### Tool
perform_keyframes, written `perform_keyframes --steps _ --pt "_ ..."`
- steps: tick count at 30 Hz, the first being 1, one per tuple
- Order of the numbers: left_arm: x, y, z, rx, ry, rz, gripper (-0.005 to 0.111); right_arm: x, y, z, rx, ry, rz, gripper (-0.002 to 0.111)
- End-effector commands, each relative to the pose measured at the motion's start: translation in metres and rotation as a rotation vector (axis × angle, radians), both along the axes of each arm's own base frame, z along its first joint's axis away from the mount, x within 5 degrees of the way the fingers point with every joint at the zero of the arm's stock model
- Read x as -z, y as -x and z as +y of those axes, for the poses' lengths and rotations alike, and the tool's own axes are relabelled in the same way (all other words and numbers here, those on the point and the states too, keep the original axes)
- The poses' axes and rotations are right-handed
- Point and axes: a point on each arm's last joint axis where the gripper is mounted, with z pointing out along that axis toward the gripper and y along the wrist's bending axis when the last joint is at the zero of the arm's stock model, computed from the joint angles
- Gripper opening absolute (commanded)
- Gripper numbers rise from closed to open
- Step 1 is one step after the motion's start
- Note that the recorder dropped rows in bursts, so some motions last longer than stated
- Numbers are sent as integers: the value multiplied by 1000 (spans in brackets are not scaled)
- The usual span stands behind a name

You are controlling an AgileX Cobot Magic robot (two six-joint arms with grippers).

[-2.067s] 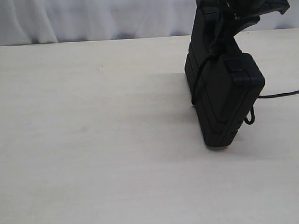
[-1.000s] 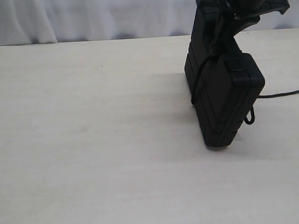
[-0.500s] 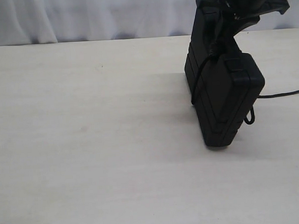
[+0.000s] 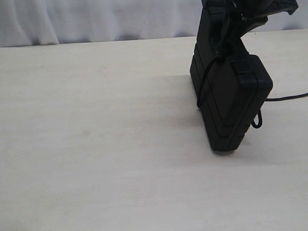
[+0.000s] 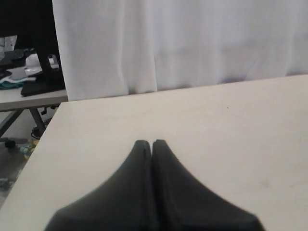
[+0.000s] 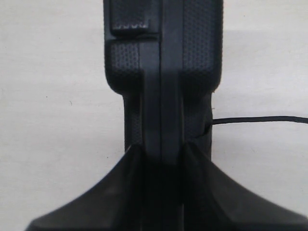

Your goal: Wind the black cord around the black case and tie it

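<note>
The black case [image 4: 230,99] stands on its narrow edge on the pale table at the right, tilted a little. My right gripper [image 4: 237,20] holds its upper end from above; in the right wrist view that gripper [image 6: 161,154] is shut on the case [image 6: 163,62] edge, one finger on each face. The black cord [image 4: 203,85] runs down the case's left face, shows as a small loop [image 4: 256,122] at its right side, and trails off right across the table [image 4: 296,96]; it also shows as a thin cord [image 6: 260,120]. My left gripper [image 5: 151,143] is shut, empty, over bare table.
A white curtain [image 4: 88,18] hangs behind the table's far edge. In the left wrist view the table's corner and edge [image 5: 45,134] show, with another table holding dark items [image 5: 29,82] beyond.
</note>
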Motion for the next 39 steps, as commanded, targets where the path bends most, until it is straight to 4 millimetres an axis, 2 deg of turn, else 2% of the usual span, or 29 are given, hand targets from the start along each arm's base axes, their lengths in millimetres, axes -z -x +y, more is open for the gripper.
perform_keyframes --steps 1,6,39 --pt "8 1 1 -6 -13 77 0 -3 0 0 0 0 -9 4" --pt "8 1 1 -16 44 77 0 -3 0 0 0 0 -9 4" --pt "8 1 1 -16 36 77 0 -3 0 0 0 0 -9 4"
